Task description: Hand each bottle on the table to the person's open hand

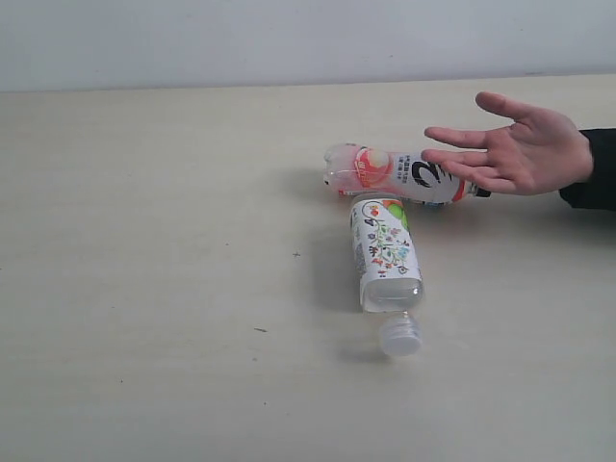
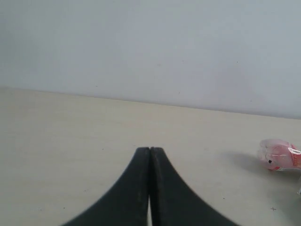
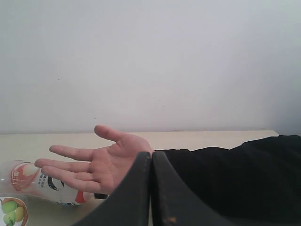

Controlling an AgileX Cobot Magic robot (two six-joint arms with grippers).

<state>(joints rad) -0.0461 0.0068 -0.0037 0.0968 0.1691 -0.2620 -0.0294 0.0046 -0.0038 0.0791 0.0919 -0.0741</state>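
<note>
Two bottles lie on the cream table (image 1: 144,289). A pink-red bottle (image 1: 399,173) with a black cap rests crosswise, partly behind the person's open hand (image 1: 515,149). A floral-label bottle (image 1: 385,252) with a white cap lies just in front of it, cap toward the near edge. Neither arm shows in the exterior view. My left gripper (image 2: 150,149) is shut and holds nothing, with the pink-red bottle (image 2: 280,154) off to one side of it. My right gripper (image 3: 151,154) is shut and holds nothing; beyond it are the open hand (image 3: 101,165) and the pink-red bottle (image 3: 42,183).
The person's black sleeve (image 1: 597,168) comes in from the right edge of the table. A pale wall (image 1: 289,38) rises behind the table's far edge. A corner of the floral label (image 3: 11,212) shows in the right wrist view.
</note>
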